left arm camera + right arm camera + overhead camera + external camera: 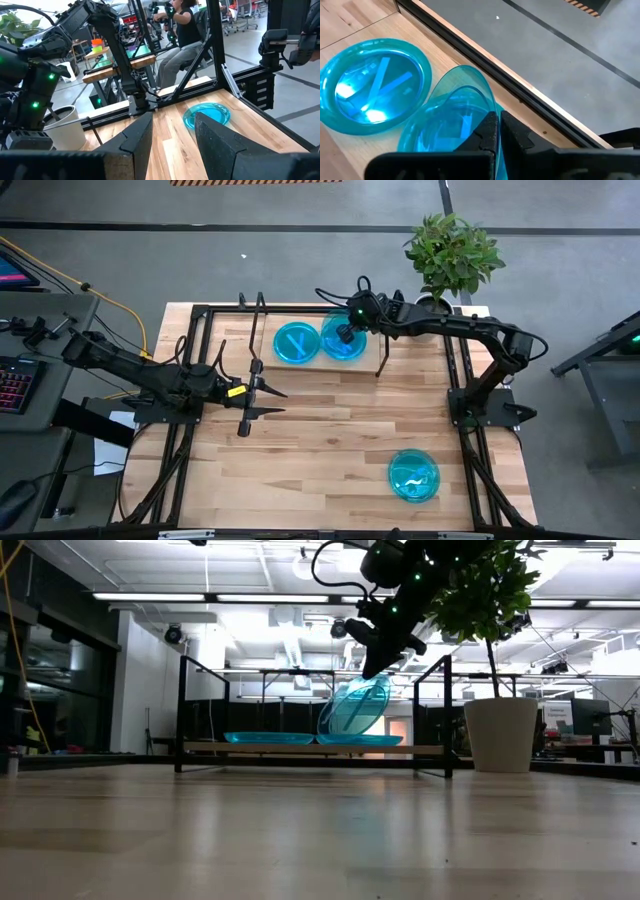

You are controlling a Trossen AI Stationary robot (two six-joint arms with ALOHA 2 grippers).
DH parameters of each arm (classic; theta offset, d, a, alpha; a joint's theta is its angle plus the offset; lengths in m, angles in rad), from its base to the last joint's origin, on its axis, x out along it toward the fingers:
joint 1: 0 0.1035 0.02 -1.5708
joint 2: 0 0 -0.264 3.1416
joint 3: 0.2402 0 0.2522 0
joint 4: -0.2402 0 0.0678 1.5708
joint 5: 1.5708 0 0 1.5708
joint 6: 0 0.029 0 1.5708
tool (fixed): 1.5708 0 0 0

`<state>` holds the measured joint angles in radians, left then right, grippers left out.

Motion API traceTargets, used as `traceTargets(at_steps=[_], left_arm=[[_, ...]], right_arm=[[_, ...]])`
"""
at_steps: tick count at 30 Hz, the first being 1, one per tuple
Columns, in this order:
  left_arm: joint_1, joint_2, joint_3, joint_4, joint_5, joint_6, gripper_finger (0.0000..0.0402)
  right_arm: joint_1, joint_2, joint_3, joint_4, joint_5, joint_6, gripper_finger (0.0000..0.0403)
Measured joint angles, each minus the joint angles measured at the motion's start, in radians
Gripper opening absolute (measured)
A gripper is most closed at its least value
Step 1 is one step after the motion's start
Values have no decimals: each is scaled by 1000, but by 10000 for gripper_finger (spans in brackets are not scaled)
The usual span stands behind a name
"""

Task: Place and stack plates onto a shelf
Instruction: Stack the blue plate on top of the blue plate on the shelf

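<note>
The light-wood shelf stands at the table's far edge. One cyan plate lies flat on its left half, and another lies flat on its right half. My right gripper hovers over the right half, shut on a third plate that is steeply tilted. More cyan plates rest on the table near its right near corner. My left gripper waits open over the table's left middle, touching nothing. My right gripper pinches the tilted plate by its raised rim between the two shut fingers, coming from above and slanting down. The plate hangs steeply tilted below the fingers, and its lower edge meets the plate lying on the shelf's right half.
A potted plant stands at the table's far right corner, close to the right of the shelf. Black wire frames rise at both shelf ends. The table's black frame rails run along its sides. Bare wood lies in the table's middle.
</note>
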<state>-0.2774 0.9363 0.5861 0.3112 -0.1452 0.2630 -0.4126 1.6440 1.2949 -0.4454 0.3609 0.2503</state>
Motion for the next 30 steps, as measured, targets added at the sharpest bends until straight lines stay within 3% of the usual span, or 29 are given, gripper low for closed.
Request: traceTargets(at_steps=[30], left_arm=[[0, 0, 0, 0, 0, -1, 138]], right_arm=[[0, 0, 0, -8, -39, 16, 0]])
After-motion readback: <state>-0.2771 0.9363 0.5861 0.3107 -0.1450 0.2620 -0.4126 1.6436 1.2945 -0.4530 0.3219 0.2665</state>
